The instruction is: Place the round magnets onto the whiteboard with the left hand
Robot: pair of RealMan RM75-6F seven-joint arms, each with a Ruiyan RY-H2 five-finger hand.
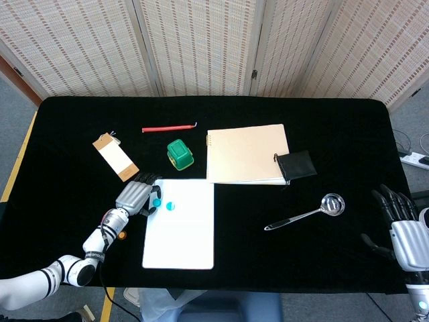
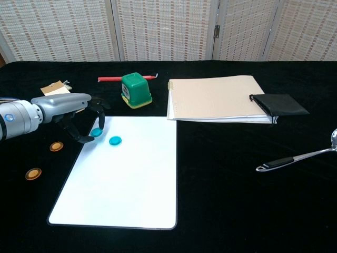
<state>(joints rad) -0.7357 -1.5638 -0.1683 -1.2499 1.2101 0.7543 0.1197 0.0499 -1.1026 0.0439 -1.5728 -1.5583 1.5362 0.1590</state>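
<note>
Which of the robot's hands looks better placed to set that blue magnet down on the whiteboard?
The left hand: it holds the blue magnet at the whiteboard edge. The right hand is far off, holding nothing.

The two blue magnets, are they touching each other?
Apart. In the chest view, white board shows between the magnet in the left hand fingers and the magnet lying on the whiteboard.

light: bright, even, diffuse | shadows: faint | glare: mild on whiteboard (image 2: 124,171) | focus: sharp | black cloth (image 1: 322,134): detail lost
</note>
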